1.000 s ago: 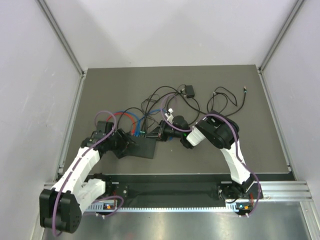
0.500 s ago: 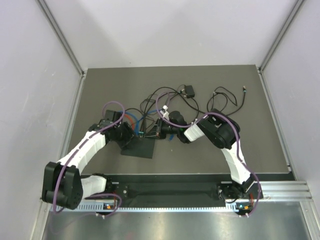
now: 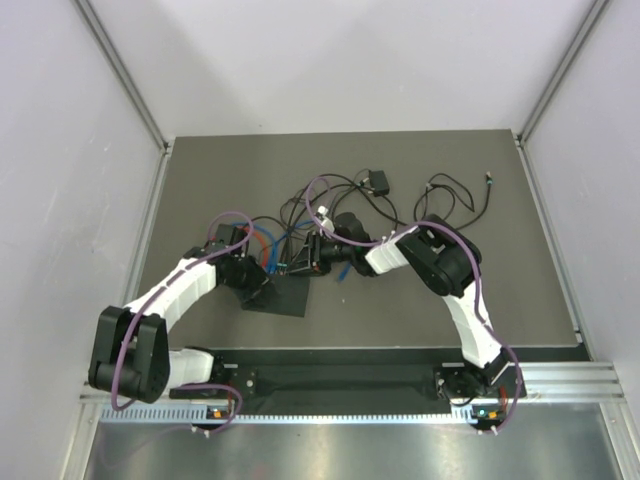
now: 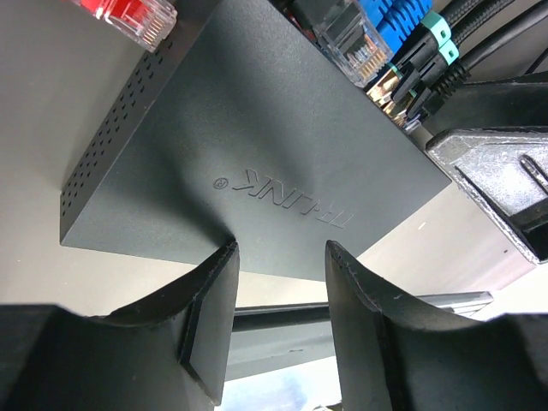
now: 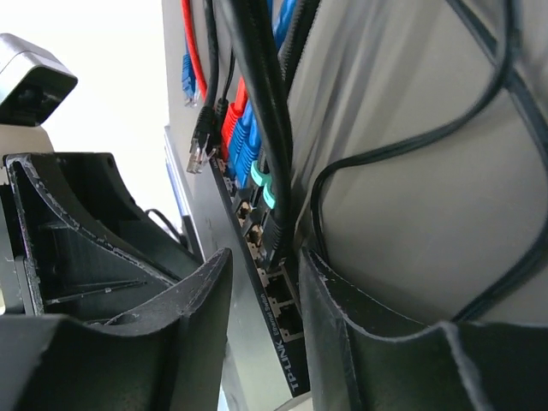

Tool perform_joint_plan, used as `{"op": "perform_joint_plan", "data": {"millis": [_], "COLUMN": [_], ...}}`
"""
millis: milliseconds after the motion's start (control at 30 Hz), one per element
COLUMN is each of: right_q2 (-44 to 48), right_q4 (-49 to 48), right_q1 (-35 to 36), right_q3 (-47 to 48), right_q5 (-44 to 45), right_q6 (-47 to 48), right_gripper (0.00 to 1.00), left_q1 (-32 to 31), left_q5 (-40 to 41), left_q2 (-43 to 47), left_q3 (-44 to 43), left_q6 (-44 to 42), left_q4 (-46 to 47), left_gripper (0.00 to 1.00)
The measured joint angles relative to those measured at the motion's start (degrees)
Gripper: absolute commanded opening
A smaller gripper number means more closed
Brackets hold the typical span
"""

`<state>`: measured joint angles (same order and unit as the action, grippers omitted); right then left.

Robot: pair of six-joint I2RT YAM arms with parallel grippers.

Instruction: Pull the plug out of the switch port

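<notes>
Parted, clamping nothing, at the left end effector (image 4: 281,257), poised at one edge of the flat matte-black rectangular switch box (image 4: 257,128) on the dark grey counter (image 3: 230,170). Likewise parted at the right end effector (image 5: 264,257), flanking the black plug (image 5: 275,241) sitting in the box's port row (image 5: 281,300)

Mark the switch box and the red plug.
switch box (image 4: 257,120): left wrist view, on its top face above the logo.
red plug (image 4: 124,10): left wrist view, on its red body.
</notes>
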<state>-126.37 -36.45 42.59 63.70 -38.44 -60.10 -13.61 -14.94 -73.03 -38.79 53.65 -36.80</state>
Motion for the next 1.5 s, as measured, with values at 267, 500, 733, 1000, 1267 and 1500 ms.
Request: {"op": "perform_joint_plan", "data": {"millis": [267, 500, 733, 1000, 1267, 1500], "right_q2": [-1.16, -2.45, -2.45, -2.47, -3.02, -3.48], "right_q4": [2.23, 2.6, -0.66, -0.61, 1.9, -8.28], "right_q1": [0.0, 0.02, 0.04, 0.15, 0.13, 0.26], "right_q3": [2.19, 3.91, 1.84, 1.73, 3.48, -0.81], "right_q5": [-1.07, -1.42, -2.29, -2.32, -2.78, 0.87], "right_q6": [1.14, 1.03, 1.07, 1.92, 0.44, -9.01], "right_gripper": [0.29, 0.27, 0.26, 0.14, 0.0, 0.0], "left_q1": [0.0, 0.0, 0.0, 0.0, 0.0, 0.0], "left_q5": [-1.05, -1.7, -1.75, -1.95, -2.91, -4.48], "left_q2": [0.07, 0.02, 0.0, -0.02, -0.37, -1.36], "left_q3": [0.52, 0.61, 0.63, 0.66, 0.85, 1.01], "left_q6": [0.52, 0.63, 0.63, 0.63, 0.94, 1.95], "left_q4": [0.33, 0.33, 0.35, 0.35, 0.37, 0.26], "left_gripper": [0.5, 0.5, 0.5, 0.5, 0.5, 0.5]}}
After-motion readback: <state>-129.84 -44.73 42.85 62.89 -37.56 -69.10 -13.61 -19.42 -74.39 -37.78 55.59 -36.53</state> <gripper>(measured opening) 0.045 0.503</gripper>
